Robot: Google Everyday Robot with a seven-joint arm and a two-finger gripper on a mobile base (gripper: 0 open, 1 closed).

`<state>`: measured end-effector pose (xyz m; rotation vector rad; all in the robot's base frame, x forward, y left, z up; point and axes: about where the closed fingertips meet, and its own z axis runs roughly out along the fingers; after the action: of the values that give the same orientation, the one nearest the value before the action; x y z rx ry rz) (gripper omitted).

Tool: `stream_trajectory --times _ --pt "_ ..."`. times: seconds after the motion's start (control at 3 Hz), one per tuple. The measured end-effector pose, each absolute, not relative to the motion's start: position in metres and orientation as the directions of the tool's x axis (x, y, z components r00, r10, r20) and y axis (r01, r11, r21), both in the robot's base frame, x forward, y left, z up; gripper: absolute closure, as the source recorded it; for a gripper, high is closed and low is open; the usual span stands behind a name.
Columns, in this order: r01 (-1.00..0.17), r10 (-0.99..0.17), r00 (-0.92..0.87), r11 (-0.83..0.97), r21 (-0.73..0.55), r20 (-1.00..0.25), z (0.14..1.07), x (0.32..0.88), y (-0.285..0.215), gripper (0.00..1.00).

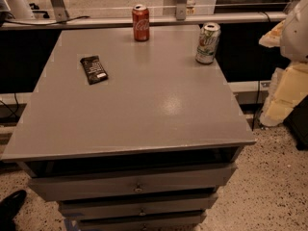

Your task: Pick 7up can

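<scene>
The 7up can [208, 43], silver-white with green markings, stands upright near the far right edge of the grey table [144, 105]. My arm and gripper [285, 93] show as white and cream parts at the right edge of the view. They are off the table, to the right of the can and lower in the picture, and do not touch it.
A red cola can [140, 22] stands at the table's far edge, left of the 7up can. A dark snack packet [94, 69] lies flat at the left. Drawers [137, 186] sit under the tabletop. A dark counter and rail run behind the table. A black shoe [10, 205] is on the floor at lower left.
</scene>
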<state>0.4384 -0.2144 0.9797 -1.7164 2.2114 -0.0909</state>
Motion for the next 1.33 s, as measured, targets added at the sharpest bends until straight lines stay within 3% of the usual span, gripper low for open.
stream_trajectory --times 0.67,1.33 --pt "-0.89 -0.91 -0.242 0.346 -0.296 -0.336 0.954 0.499 -0.233 0.0" --pt "-0.766 -0.791 -0.314 0.538 -0.352 -0.526 0.944 0.613 -0.265 0.0"
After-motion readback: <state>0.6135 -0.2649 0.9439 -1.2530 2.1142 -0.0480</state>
